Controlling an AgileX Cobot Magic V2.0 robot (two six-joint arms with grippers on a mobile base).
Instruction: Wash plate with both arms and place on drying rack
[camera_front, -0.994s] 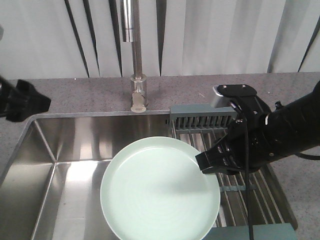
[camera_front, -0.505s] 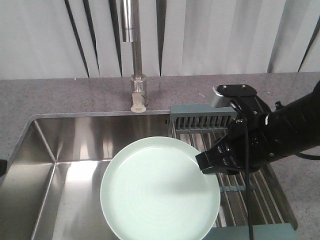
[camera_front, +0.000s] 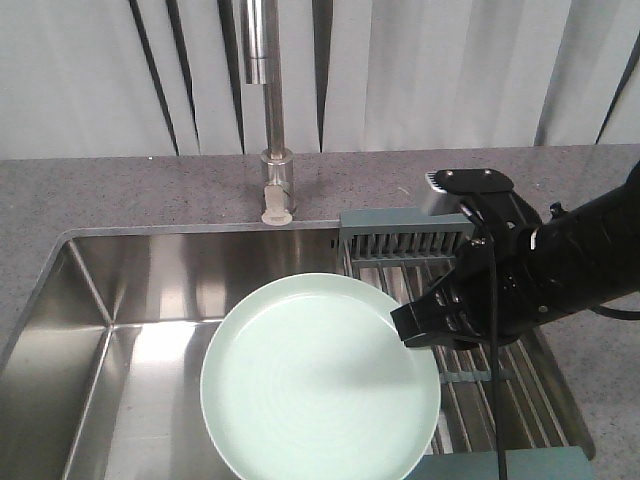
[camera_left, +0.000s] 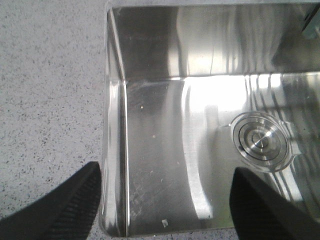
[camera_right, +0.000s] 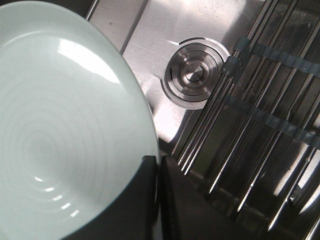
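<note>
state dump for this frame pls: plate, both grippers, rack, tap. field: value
plate: held over the sink, gripped at its right rim
right gripper: shut on the plate rim
left gripper: open, empty, above the sink's left edge
drying rack: across the sink's right side, no dish visible on it
faucet: no water visible

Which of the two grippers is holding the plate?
The right gripper, shut on the plate rim; the left gripper hangs open and empty over the sink.
</note>
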